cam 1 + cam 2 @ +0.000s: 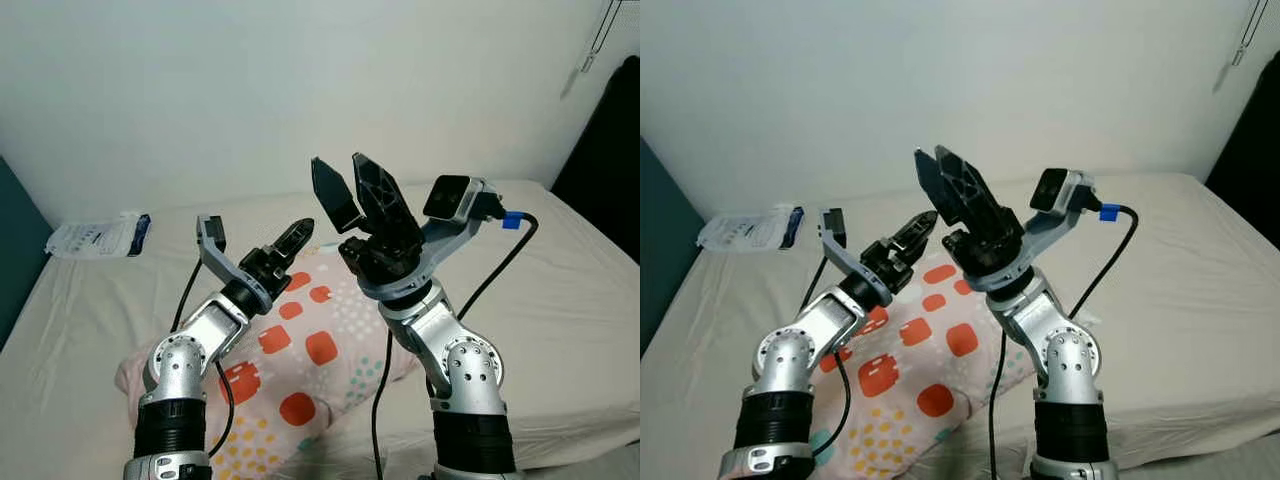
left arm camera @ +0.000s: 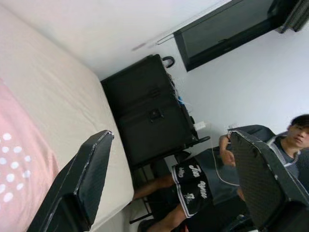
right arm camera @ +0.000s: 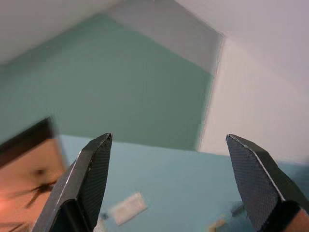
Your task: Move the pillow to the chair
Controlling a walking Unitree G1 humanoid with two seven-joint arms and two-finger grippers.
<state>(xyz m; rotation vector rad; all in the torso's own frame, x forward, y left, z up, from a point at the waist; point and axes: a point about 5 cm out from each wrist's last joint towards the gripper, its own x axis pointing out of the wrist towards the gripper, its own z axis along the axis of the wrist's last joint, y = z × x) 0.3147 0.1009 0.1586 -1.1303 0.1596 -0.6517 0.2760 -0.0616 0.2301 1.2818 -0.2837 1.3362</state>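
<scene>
The pillow [image 1: 318, 348] is pink with orange patches and coloured dots. It lies on the beige bed [image 1: 560, 290] near the front edge, under both arms. My left gripper [image 1: 291, 243] is raised well above the pillow's far end, its fingers [image 2: 91, 174] open and holding nothing. My right gripper [image 1: 340, 168] is lifted higher and points up toward the wall, also open and empty. The pillow's pink edge [image 2: 14, 159] shows beside the left finger in the left wrist view.
A white plastic packet [image 1: 100, 237] lies at the bed's back left by a teal wall [image 1: 15, 230]. A dark object [image 1: 612, 150] stands at the right. Beyond the bed are a black suitcase [image 2: 145, 111], a window and a seated person [image 2: 203, 186].
</scene>
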